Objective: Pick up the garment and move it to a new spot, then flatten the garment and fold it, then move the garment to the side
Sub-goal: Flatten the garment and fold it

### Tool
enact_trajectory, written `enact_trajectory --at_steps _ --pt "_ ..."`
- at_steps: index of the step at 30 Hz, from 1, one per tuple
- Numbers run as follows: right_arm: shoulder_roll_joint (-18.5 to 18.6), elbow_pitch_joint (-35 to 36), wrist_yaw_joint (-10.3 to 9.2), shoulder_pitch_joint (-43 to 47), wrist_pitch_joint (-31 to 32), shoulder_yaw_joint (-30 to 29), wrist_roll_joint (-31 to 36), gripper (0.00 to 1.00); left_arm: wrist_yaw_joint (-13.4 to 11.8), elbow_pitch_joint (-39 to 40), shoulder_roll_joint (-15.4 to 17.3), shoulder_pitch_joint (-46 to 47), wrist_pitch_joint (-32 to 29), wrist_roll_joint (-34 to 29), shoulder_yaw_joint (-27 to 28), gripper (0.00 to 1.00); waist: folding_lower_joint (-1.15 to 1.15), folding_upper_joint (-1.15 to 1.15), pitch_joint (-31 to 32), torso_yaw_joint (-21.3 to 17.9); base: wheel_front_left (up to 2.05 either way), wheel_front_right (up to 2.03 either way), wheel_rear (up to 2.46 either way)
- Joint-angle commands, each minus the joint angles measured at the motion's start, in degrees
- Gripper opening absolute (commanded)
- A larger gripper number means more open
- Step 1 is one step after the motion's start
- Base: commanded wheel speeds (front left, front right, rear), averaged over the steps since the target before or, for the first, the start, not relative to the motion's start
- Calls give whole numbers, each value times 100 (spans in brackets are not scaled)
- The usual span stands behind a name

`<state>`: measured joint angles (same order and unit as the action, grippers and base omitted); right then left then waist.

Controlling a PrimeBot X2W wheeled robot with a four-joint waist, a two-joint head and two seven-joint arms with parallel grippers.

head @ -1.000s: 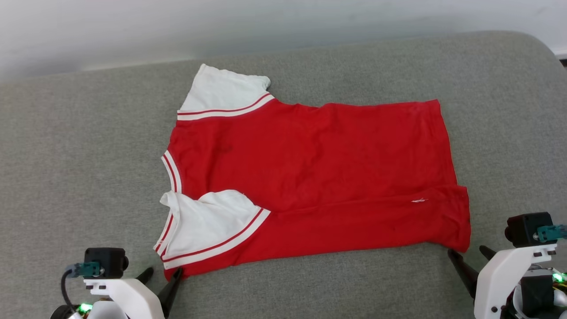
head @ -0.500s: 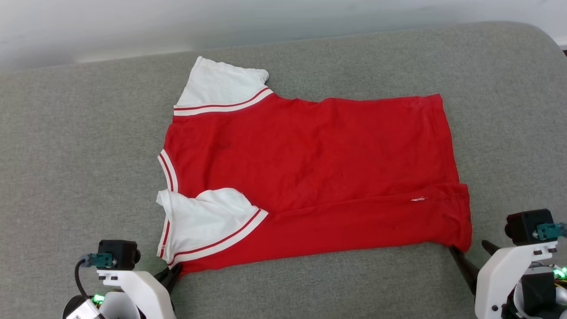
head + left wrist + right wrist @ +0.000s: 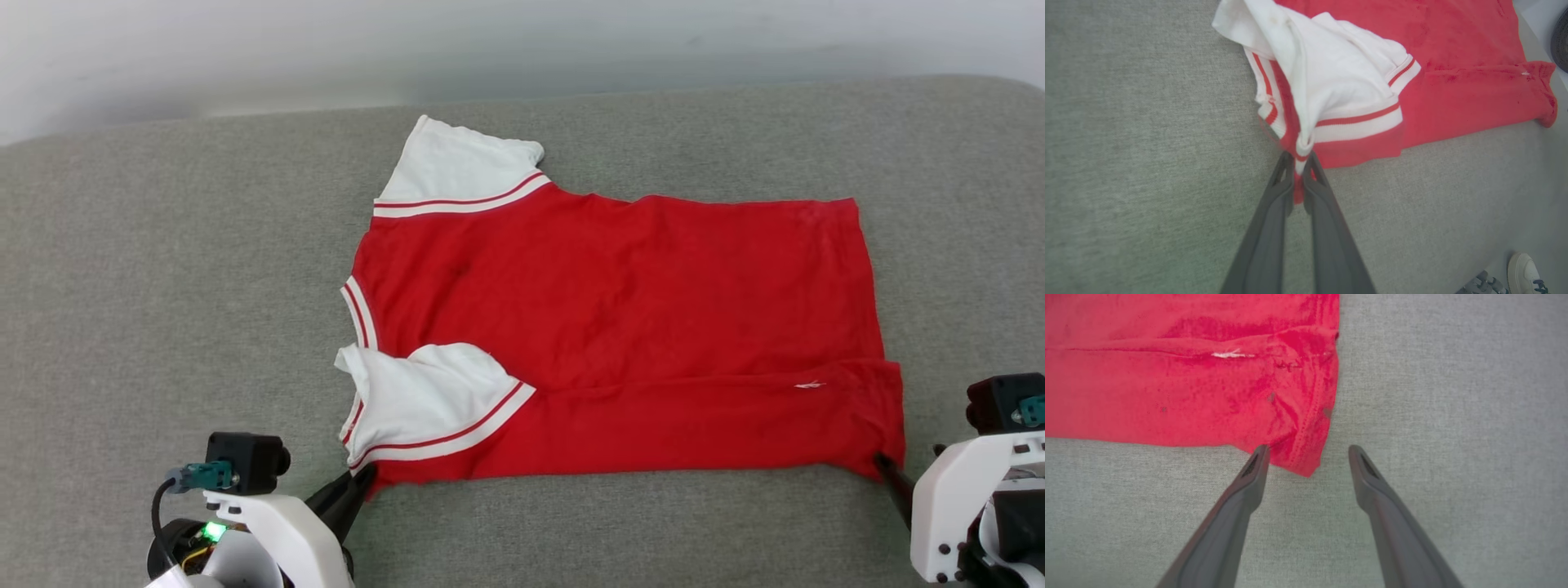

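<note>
Left wrist view: left hand (image 3: 1299,160) pinching garment (image 3: 1453,94) corner | right wrist view: right hand (image 3: 1309,450) spread around hem corner

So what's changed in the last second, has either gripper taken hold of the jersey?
The left gripper has closed on the near corner of the red jersey, under the white sleeve; a second ago its fingers stood open beside it. The right gripper stays open astride the hem corner, gripping nothing. The jersey still lies spread on the grey cushion; its apparent shift is camera motion.
</note>
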<state>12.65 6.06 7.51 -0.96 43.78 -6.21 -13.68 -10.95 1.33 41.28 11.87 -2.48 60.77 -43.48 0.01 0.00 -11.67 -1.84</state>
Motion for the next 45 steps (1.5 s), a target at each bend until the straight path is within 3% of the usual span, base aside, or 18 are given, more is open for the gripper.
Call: enact_trajectory --at_steps 1,11,17,18,19,20,28,40,45 --pt "0 -38 -3 -86 26 -34 67 100 -17 53 38 14 19 -13 25 0 -1 0 -33 50 0 0 0" --pt "-125 -683 -3 -357 178 -123 378 100 -263 684 236 138 -82 -221 34 0 -1 0 -354 319 0 0 0" --pt "-193 -1202 -2 -331 164 65 310 100 -282 776 278 147 -185 -297 -43 0 -1 0 -541 411 0 0 0" --pt "-209 -1307 -2 -327 174 86 281 75 -279 769 293 163 -219 -311 -59 0 -1 0 -555 422 0 0 0" --pt "-248 -1406 -2 -333 178 55 240 27 -275 760 301 178 -226 -314 -68 0 -1 0 -568 429 0 0 0" --pt "-256 -1484 -2 -341 172 52 239 0 -270 749 303 185 -245 -303 -71 0 -1 0 -577 432 0 0 0" --pt "-16 -1496 -3 -387 37 90 103 0 -225 636 411 -23 -304 -147 -90 0 -1 0 -348 363 0 0 0" --pt "601 -313 -5 420 590 74 -407 0 -332 873 751 -968 -229 189 -204 0 -1 0 235 290 0 0 0" --pt "686 -48 -5 898 845 -129 -453 0 -330 955 713 -1170 -299 244 -345 0 -1 0 288 293 0 0 0"
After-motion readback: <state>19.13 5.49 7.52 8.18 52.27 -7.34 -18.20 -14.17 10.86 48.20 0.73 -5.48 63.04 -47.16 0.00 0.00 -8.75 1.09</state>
